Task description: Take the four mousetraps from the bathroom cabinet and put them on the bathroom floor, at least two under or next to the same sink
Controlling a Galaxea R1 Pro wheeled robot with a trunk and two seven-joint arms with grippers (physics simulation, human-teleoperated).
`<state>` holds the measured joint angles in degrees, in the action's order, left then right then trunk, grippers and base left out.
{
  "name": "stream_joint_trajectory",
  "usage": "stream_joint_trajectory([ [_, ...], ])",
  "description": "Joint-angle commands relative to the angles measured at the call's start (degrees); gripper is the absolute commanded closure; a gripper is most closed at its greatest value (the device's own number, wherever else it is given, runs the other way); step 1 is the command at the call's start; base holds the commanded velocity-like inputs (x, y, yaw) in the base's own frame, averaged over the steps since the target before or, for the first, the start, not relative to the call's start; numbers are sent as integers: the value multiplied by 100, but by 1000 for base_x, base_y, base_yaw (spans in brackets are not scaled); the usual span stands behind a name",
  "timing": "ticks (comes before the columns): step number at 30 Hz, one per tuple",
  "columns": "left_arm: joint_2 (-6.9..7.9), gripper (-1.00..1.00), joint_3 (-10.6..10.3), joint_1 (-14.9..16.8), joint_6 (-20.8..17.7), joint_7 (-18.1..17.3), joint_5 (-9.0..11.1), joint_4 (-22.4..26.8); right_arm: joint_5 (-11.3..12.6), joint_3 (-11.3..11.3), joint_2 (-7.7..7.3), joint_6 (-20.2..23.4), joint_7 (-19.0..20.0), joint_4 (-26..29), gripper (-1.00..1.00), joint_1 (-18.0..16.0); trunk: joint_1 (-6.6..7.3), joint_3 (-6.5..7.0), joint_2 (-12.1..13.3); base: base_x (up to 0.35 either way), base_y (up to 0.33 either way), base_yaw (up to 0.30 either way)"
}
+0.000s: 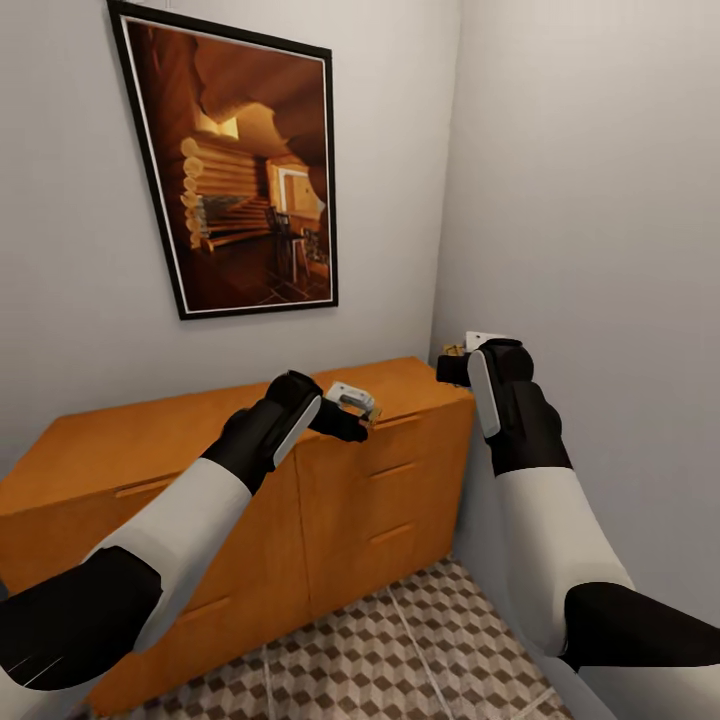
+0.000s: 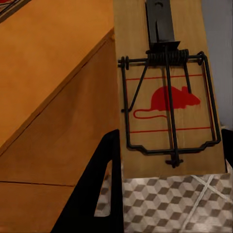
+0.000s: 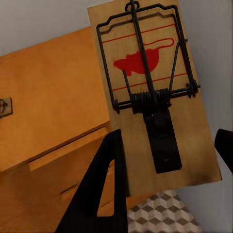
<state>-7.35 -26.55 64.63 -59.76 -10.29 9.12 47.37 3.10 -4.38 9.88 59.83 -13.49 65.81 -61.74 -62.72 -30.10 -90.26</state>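
Note:
Each gripper holds a mousetrap, a tan wooden board with a black wire spring and a red mouse print. My left gripper (image 1: 350,418) is shut on one mousetrap (image 2: 167,102) in front of the top edge of the orange-brown cabinet (image 1: 380,500). My right gripper (image 1: 455,366) is shut on a second mousetrap (image 3: 150,87) at the cabinet's right end, close to the side wall. In the right wrist view, a small tan piece with black wire (image 3: 4,107) lies on the cabinet top; it looks like another mousetrap. The cube-patterned bathroom floor (image 1: 400,650) lies below.
A framed picture (image 1: 240,170) of a log cabin interior hangs on the wall above the cabinet. The grey side wall (image 1: 600,250) stands right beside my right arm. The cabinet's drawer fronts are closed.

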Motion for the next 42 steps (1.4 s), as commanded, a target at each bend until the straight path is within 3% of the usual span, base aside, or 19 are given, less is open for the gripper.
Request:
stream_joint_trajectory([
  [1,3,100,-8,6,-24,18,35,1,33,-10,8,17,-31,3,100,-5,4,-7,-4,-346,0,0],
  [19,75,100,-14,6,-24,18,36,-17,43,-11,12,17,-23,51,100,-5,4,-7,-4,-346,0,0],
  [29,193,100,-16,6,-24,13,41,-175,36,-20,-3,17,-31,2,100,7,4,-7,-4,-347,0,0],
  [37,190,100,1,6,-24,5,86,-994,27,-24,-13,17,-36,-446,100,141,4,-7,-4,-347,0,0],
  [41,195,100,14,6,-2,14,211,-1553,0,-23,-36,17,-39,-1105,100,167,4,-7,-4,-347,0,0],
  [42,197,100,20,6,19,22,297,-1936,-10,-21,-96,17,-39,-1550,100,178,4,-7,-4,-347,0,0],
])
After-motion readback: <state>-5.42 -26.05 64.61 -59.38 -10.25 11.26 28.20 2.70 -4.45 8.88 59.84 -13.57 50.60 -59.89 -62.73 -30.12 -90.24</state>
